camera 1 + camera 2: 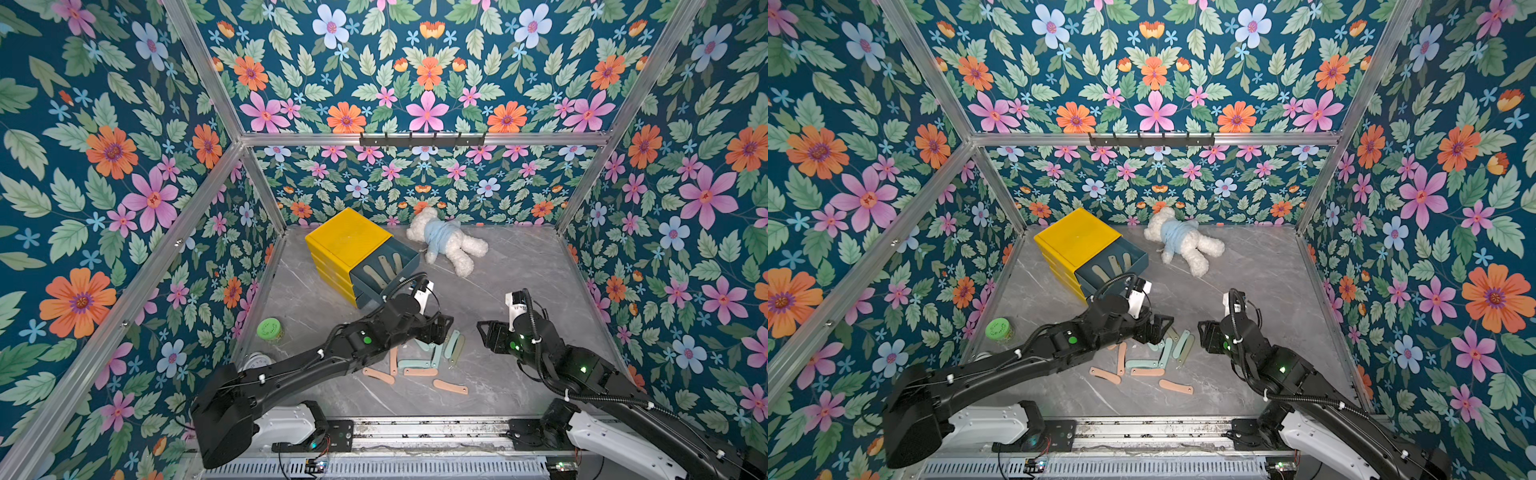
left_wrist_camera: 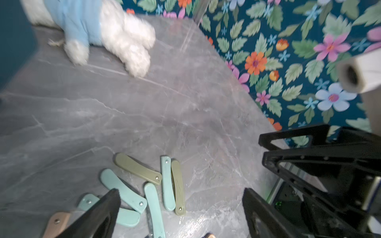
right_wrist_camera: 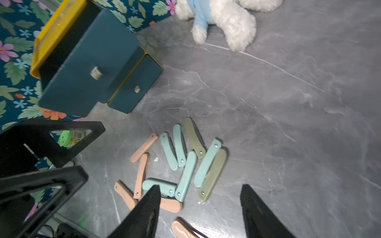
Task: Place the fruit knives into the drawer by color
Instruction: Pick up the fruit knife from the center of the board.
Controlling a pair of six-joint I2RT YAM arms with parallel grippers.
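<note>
— While both arms reach in over the grey worktop [image 1: 519, 270], where do the fruit knives [image 1: 413, 363] lie?

— Most lie in a loose heap on the worktop between the two arms, pink, pale teal and olive mixed together, some touching or overlapping. Three olive ones [image 1: 376, 276] lie side by side inside the drawer [image 1: 409, 266], which stands pulled out of the top of the yellow cabinet [image 1: 347, 237].

— And the left pincer [image 2: 180, 190]?

— Its fingers stand wide apart above the side of the heap nearest the cabinet, with teal and olive knives below the gap. It grips nothing.

— The right pincer [image 3: 200, 185]?

— Apart as well and carrying nothing. It points toward the heap from the other side, and in both top views it sits just beside the knives, not on them.

— Anything else on the worktop?

— A white teddy bear [image 1: 446, 241] in a blue top lies near the back wall, just beside the drawer. A green-lidded jar [image 1: 269, 328] stands by the left wall, well apart from the heap.
</note>
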